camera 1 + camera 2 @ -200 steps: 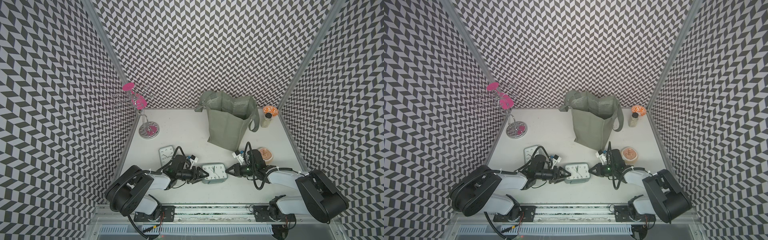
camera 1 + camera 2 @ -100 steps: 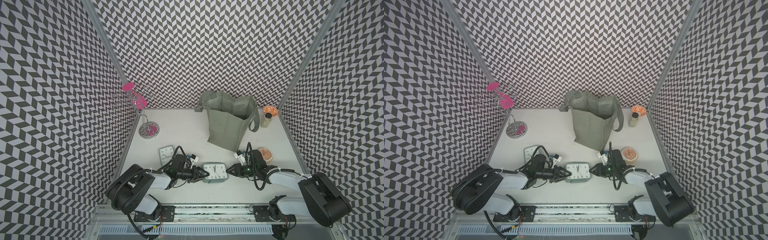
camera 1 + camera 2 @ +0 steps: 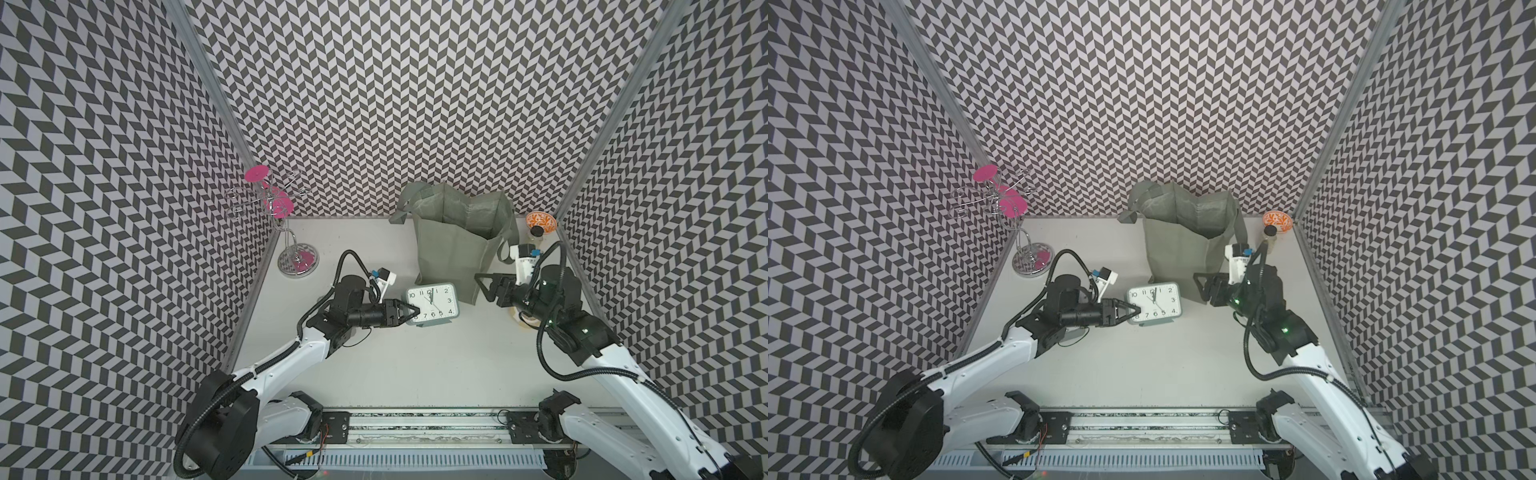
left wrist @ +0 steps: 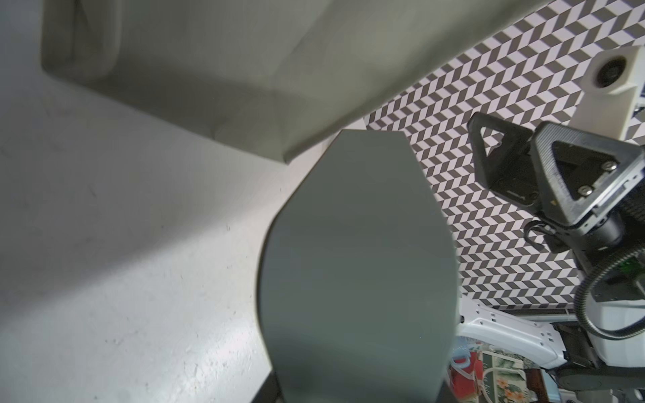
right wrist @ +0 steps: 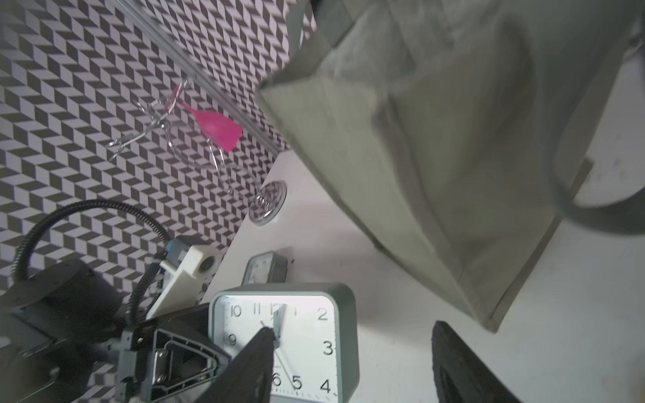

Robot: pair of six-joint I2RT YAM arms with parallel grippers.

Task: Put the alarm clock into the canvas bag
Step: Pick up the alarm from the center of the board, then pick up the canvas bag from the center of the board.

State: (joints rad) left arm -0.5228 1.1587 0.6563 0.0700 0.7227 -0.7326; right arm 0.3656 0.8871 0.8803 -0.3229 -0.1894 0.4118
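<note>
- Clock (image 3: 434,305): grey case, white square face with rounded corners. It is held up off the table outside the bag (image 3: 453,253), just in front of the bag's lower front edge, with its face tilting up toward the top camera. Whether it is touching the bag cannot be told.
- Left gripper (image 3: 406,312): is clamping the clock by its nine-o'clock edge and is reaching in from the bag's front left. One finger is lying over the face near the 8 and 9.
- Right gripper (image 3: 488,286): is hanging with its jaws apart and nothing between them. It is sitting at the bag's near right corner, clear of the clock's three-o'clock side.
- Bag: grey-green fabric. It is standing upright toward the back of the table with its mouth gaping open. One handle is drooping over the left rim and the other is hanging down the right side.
- Second clock (image 5: 265,270): is lying on the table to the bag's front left, left of the held clock. The left arm is hiding it in both top views.
- Wire stand (image 3: 286,237): chrome with pink pieces. It is standing well to the bag's left, by the side wall.
- Orange bowl (image 3: 540,221) and bottle (image 3: 536,236): are standing just to the bag's right, in the back corner.
</note>
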